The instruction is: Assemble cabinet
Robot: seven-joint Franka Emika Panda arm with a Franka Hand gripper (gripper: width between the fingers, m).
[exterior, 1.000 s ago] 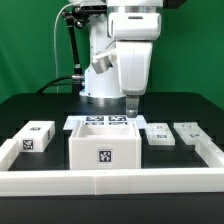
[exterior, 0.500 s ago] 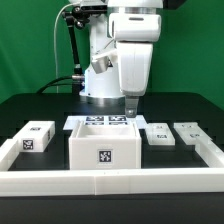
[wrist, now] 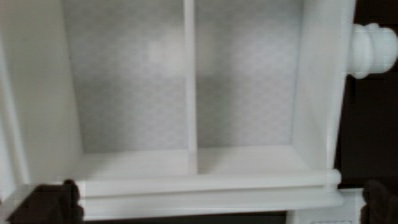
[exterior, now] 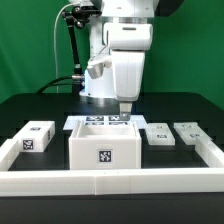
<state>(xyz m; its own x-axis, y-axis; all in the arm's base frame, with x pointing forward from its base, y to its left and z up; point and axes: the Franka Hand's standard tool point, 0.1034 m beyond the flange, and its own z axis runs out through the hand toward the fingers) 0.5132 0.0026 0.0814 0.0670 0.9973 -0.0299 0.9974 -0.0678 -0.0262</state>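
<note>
The white boxy cabinet [exterior: 104, 148] stands at the front middle of the table with a square tag on its near face. In the wrist view its inside [wrist: 187, 90] shows two compartments split by a divider. My gripper [exterior: 124, 109] hangs just behind and above the cabinet's back edge. In the wrist view my gripper [wrist: 210, 198] is open, and its dark fingertips [wrist: 54, 202] stand at either end of a cabinet wall, with a small gap on one side. A small matching block [exterior: 37, 137] lies at the exterior view's left. Two flatter ones [exterior: 158, 134] [exterior: 188, 132] lie at its right.
A long low white frame rail [exterior: 110, 183] runs along the front and up both sides. The marker board [exterior: 98, 122] lies just behind the cabinet. The robot's base stands at the back on the black table.
My arm has moved toward the exterior view's left, so the gripper now hangs over the cabinet's back edge rather than its right rear corner. The parts have not moved.
</note>
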